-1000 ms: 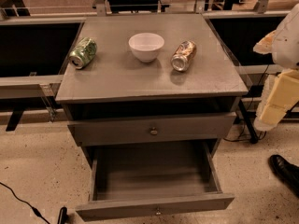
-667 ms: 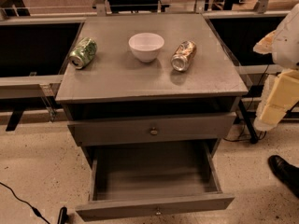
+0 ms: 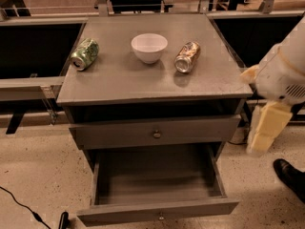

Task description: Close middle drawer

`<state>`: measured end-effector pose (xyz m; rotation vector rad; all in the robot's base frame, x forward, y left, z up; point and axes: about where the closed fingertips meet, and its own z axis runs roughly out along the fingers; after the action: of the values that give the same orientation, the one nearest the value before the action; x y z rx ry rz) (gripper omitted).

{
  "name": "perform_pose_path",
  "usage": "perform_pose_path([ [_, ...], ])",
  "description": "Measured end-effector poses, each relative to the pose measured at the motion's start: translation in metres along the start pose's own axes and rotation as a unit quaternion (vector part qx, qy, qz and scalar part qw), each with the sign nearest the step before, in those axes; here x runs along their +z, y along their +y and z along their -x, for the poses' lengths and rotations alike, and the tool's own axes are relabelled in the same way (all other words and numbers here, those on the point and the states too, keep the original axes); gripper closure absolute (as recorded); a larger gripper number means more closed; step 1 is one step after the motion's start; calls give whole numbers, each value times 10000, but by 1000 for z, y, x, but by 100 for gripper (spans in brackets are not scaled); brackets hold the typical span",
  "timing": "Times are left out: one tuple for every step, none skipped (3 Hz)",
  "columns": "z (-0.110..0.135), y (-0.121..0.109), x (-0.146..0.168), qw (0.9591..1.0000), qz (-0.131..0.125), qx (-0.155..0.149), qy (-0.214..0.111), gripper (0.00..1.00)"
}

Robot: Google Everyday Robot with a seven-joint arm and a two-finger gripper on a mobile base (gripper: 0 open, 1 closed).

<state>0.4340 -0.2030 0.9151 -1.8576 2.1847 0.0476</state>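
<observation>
The middle drawer (image 3: 157, 213) is the low grey one with a tiny knob. It is pulled far out at the bottom of the grey cabinet (image 3: 143, 87), and its long box (image 3: 155, 175) is bare inside. Above it, the taller drawer front with the brass knob (image 3: 156, 134) stands slightly out. My gripper (image 3: 266, 128), with cream fingers under a white arm (image 3: 286, 70), hangs at the cabinet's right side. It is level with the upper drawer front, and apart from and above the middle drawer.
On the cabinet top lie a green can (image 3: 85, 54), a white bowl (image 3: 149, 47) and a brown can (image 3: 187, 57). A black shoe (image 3: 290, 175) is on the floor at the right. A black cable (image 3: 28, 209) runs at bottom left. Dark tables flank the cabinet.
My arm and gripper have moved down and a little left, closer to the cabinet's right side. The drawers and the things on top have not moved.
</observation>
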Motion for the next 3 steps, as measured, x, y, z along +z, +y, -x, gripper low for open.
perform_pose_path([
  [1,30,65,9979,571,-281,-81,0],
  [-6,64,138,9918,1206,-351,-219,0],
  [-6,64,137,9920,1194,-353,-218,0],
])
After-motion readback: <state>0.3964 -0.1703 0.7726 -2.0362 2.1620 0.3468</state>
